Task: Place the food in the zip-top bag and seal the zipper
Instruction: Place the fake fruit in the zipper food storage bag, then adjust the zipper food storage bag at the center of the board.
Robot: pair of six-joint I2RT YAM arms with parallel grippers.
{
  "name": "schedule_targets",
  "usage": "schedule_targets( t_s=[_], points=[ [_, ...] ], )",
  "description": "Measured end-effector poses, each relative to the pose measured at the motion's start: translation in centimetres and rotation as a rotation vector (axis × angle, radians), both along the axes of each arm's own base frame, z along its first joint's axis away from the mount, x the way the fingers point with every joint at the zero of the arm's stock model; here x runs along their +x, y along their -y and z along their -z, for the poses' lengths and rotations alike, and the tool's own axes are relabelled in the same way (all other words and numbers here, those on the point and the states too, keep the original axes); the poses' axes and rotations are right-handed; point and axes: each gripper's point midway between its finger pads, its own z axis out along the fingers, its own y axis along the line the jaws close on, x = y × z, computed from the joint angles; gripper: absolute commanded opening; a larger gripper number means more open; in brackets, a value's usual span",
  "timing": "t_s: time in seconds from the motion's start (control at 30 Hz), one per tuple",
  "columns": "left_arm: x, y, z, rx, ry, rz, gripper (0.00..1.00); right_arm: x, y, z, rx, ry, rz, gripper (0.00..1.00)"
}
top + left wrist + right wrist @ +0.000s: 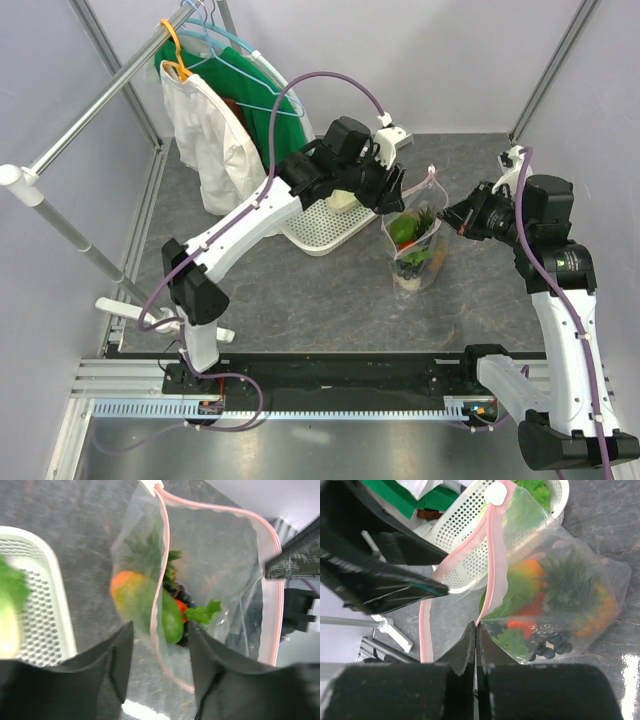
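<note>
Zip-top bag holds food — white basket keeps one lettuce piece.

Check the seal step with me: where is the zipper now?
Right of centre in the top view, the zipper gapes open atop the zip-top bag, beside the white basket, with the right gripper pinching its edge.

Clear zip-top bag has pink zipper; food is green, orange, red.
</note>
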Motion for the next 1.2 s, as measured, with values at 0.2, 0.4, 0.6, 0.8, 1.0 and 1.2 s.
schedule_targets(
  t_s=[0.2, 0.4, 0.6, 0.8, 1.0, 1.2],
  points=[
    [-0.1, 2.3, -0.3, -0.039, -0.051, 0.09, 0.02, -0.8, -0.7, 0.3, 0.036, -0.001, -0.028, 0.0],
    [-2.4, 3.0, -4.4, -0.141, -0.065, 0.229, 0.02, -1.2, -1.6, 0.1, 0.115, 0.005, -0.046, 0.0],
    [-4.4, 3.2, -5.7, -0.185, -0.091, 0.326, 0.02, -0.8, -2.2, -0.6, 0.224, 0.026, -0.024, 0.0],
    [-5.6, 3.0, -3.6, -0.157, -0.179, 0.371, 0.25, -0.1, -2.6, 1.5, 0.299, -0.043, -0.01, 0.0],
    [-5.7, 2.9, -2.5, -0.14, -0.207, 0.37, 0.5, -0.4, -2.9, 2.3, 0.333, -0.073, -0.01, 0.0],
    [-6.1, 2.5, 0.8, -0.082, -0.281, 0.36, 0.65, -0.8, -3.2, 1.3, 0.355, -0.047, -0.025, 0.0]
  ],
)
